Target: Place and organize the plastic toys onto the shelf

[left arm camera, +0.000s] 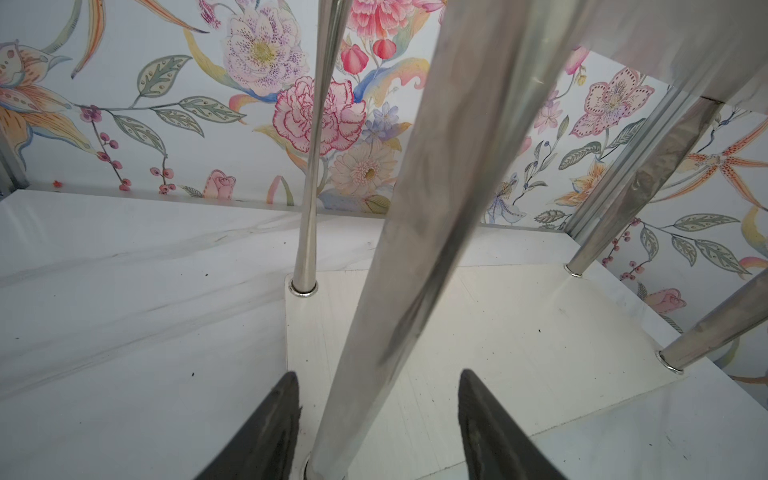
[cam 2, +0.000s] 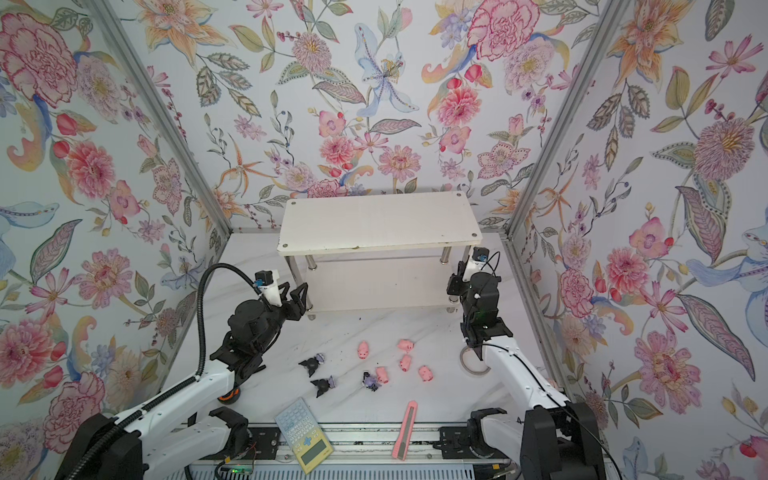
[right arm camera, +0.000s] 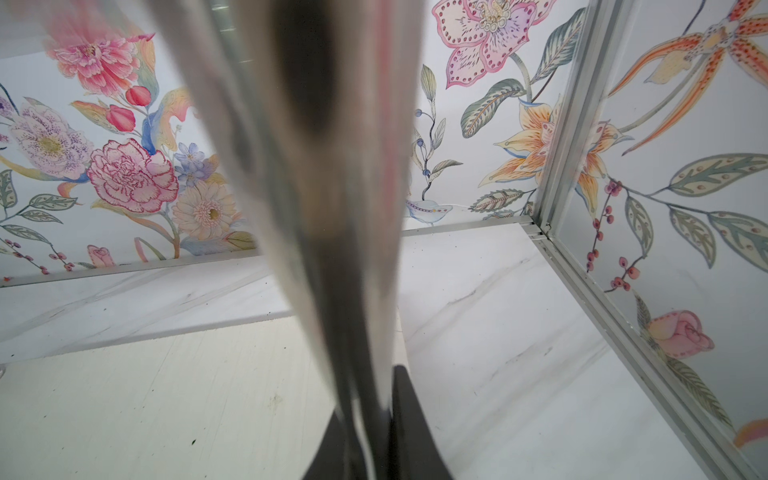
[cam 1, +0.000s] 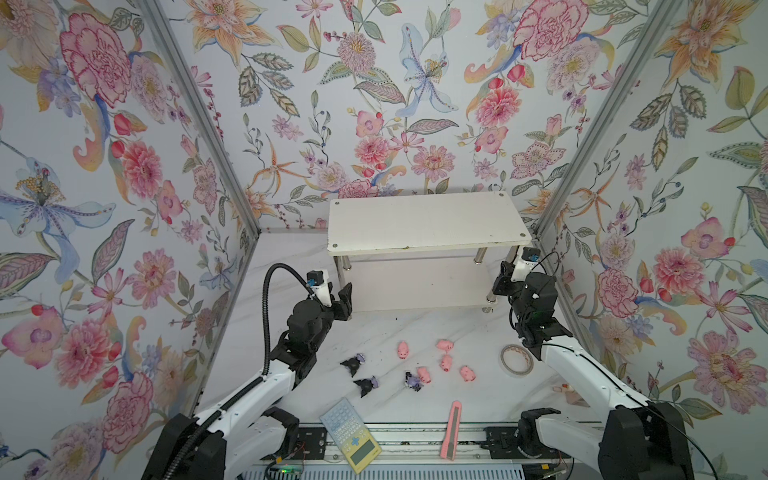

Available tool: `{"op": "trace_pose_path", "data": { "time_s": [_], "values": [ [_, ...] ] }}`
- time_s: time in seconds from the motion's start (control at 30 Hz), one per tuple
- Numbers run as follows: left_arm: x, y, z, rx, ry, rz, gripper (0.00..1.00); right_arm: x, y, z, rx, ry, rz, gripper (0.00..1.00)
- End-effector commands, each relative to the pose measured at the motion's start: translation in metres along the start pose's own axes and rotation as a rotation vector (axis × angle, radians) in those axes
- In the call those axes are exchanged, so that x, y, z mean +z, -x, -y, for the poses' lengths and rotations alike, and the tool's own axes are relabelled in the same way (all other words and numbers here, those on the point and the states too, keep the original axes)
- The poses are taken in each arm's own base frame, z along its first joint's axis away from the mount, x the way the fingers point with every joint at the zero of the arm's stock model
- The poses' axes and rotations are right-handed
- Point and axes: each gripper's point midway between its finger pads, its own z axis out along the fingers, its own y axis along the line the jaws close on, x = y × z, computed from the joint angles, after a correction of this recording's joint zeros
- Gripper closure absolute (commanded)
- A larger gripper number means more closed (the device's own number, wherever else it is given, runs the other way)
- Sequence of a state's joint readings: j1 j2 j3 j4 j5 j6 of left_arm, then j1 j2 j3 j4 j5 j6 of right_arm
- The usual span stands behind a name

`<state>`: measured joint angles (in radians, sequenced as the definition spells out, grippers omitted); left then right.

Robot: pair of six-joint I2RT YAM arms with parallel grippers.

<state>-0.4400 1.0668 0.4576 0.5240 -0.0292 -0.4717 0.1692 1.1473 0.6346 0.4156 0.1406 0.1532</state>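
While the shelf [cam 1: 428, 222] stands with nothing on either tier, treat this, I judge, as still part of positioning it, and let go cleanly before you turn to the toys.

Your left gripper [left arm camera: 378, 374] has its jaws apart. It straddles the left front leg [left arm camera: 415, 249] with a gap on either side and touches nothing that I can see. Close it on the leg to set the shelf, then open it and draw it straight back along its own line, so that neither finger clips the chrome and nudges the rack.

Your right gripper [right arm camera: 370, 399] is clenched on the right front leg [right arm camera: 332, 208], with the tube pinched between its fingers high up. Open it fully before you move it, or it may drag the shelf askew.

The toys lie on the table [cam 1: 415, 324] behind both grippers, back toward the arm bases and between the two arms. The five pigs [cam 1: 446, 362] are nearer your right gripper and the three dark figurines [cam 1: 353, 365] nearer your left. Neither gripper holds a toy. Start with the figurine closest behind your left gripper and come down on it from above.
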Motion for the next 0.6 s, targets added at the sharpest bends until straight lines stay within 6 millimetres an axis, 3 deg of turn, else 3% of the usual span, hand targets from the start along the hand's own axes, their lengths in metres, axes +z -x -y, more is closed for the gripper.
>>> {"op": "trace_pose_path", "data": {
  "time_s": [0.0,0.27,0.57],
  "values": [
    [0.010,0.037,0.018,0.029,-0.048,0.096,0.42,0.003,-0.004,-0.009,0.082,0.031,-0.032,0.87],
    [0.033,0.052,0.020,0.049,-0.020,0.120,0.64,0.015,-0.003,-0.003,0.066,0.023,-0.043,0.87],
    [0.054,0.058,0.014,0.073,0.036,0.132,0.67,0.034,-0.007,-0.007,0.069,0.070,-0.075,0.87]
  ]
}}
